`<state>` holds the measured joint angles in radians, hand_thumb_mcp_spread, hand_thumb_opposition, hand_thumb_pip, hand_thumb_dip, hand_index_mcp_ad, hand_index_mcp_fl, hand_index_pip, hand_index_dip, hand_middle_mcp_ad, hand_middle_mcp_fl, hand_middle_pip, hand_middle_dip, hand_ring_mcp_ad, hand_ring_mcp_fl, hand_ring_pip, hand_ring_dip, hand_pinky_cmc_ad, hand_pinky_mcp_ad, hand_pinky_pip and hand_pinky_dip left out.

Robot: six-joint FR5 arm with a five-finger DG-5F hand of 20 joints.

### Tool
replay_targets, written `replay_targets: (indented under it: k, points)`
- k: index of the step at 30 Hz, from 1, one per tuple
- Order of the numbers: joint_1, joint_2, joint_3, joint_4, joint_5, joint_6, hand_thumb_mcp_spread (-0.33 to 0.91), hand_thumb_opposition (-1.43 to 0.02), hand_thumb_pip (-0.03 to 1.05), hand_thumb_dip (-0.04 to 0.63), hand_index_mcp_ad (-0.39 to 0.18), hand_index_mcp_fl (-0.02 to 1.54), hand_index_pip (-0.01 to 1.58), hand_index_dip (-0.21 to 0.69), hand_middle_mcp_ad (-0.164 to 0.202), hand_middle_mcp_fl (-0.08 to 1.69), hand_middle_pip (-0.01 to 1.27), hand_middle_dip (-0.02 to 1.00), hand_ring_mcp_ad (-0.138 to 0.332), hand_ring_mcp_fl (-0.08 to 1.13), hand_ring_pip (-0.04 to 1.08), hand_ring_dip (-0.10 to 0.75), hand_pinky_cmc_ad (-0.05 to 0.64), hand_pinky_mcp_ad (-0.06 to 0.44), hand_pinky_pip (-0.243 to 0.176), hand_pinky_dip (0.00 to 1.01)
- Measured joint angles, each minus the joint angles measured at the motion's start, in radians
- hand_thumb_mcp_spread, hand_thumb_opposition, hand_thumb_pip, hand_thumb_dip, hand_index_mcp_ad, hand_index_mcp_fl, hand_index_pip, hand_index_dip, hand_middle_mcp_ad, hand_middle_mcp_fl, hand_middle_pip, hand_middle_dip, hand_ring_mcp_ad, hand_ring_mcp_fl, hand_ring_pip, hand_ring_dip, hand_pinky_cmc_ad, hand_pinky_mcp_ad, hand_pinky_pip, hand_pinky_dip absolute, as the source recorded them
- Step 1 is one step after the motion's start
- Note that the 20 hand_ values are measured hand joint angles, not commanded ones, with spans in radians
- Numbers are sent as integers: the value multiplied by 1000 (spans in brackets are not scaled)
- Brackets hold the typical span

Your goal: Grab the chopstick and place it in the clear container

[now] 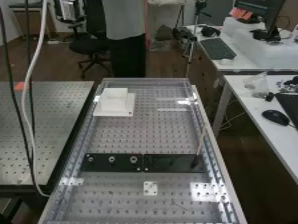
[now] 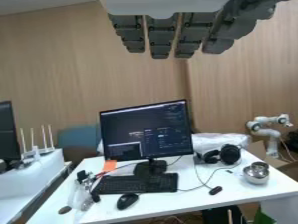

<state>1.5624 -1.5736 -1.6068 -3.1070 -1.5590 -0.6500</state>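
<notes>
On a desk in the wrist view, an orange slip (image 2: pixel 109 165) sits by a lit monitor (image 2: pixel 146 131), its writing too small to read; a keyboard (image 2: pixel 136 183), mouse (image 2: pixel 128 201), headphones (image 2: pixel 229 154) and metal bowl (image 2: pixel 256 173) are nearby. On the perforated bench (image 1: pixel 143 135), a black bar (image 1: pixel 113 162) runs crosswise, with a white block (image 1: pixel 115 100) beyond it. The chopstick (image 1: pixel 201 141) leans nearly upright at the bar's right end in the high view. The robot hand (image 2: pixel 160 40) is open, fingers straight; its distance from the chopstick I cannot tell.
</notes>
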Motion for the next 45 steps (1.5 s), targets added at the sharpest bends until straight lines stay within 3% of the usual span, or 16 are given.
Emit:
replay_targets:
  k: [3, 6, 10, 15, 17, 20, 23, 26, 31, 35, 41, 45]
  points:
    - [-8, -6, -13, 23, -3, 22, -12, -37, 12, 0, 9, 7, 12, 17, 59, 7, 17, 35, 52, 12, 24, 31, 84, 49, -10, 16]
    - [-17, -16, -31, 61, -9, 60, 87, -291, 188, 7, 38, 7, 12, 17, 56, 10, 56, 35, 54, 0, 24, 31, 75, 52, -10, 24]
    - [-35, -41, -68, 148, -22, 163, 141, -494, 251, 7, 51, 5, 37, 17, 59, 51, 108, 37, 89, -2, 66, 31, 113, 110, -10, 73]
    - [-50, -93, -106, 257, -15, 297, 152, -588, 319, 9, 75, 10, 56, 17, 75, 82, 126, 38, 161, -3, 98, 31, 180, 150, -16, 105]
    - [-54, -118, -129, 321, 2, 361, 150, -606, 346, 5, 87, 19, 56, 17, 87, 133, 133, 37, 171, 0, 94, 31, 194, 152, -28, 112]
    - [-56, -131, -155, 390, 24, 405, 202, -637, 429, 5, 79, 126, 72, 51, 86, 194, 134, 37, 175, 17, 96, 31, 195, 152, -49, 122]
    - [-51, -150, -198, 497, 106, 474, 227, -665, 503, 37, 79, 206, 70, 89, 86, 246, 136, 80, 176, 17, 101, 31, 192, 150, -49, 122]
    - [-48, -173, -228, 572, 168, 554, 253, -682, 552, 77, 79, 276, 72, 216, 89, 267, 134, 176, 180, 16, 96, 28, 197, 178, -58, 126]
    - [-54, -235, -249, 653, 234, 679, 253, -695, 663, 117, 58, 387, 68, 318, 91, 346, 138, 304, 176, -23, 101, 37, 246, 230, -61, 127]
    - [-78, -299, -238, 674, 225, 766, 251, -710, 703, 188, 37, 382, 59, 367, 91, 347, 134, 494, 176, -21, 99, 89, 278, 243, -80, 126]
    - [-113, -367, -206, 684, 186, 837, 253, -726, 801, 267, 28, 372, 72, 367, 91, 349, 136, 592, 176, -14, 105, 140, 291, 243, -91, 126]
    - [-137, -423, -176, 692, 195, 916, 286, -733, 869, 307, 24, 321, 244, 361, 93, 380, 133, 607, 176, 14, 96, 176, 291, 250, -94, 127]
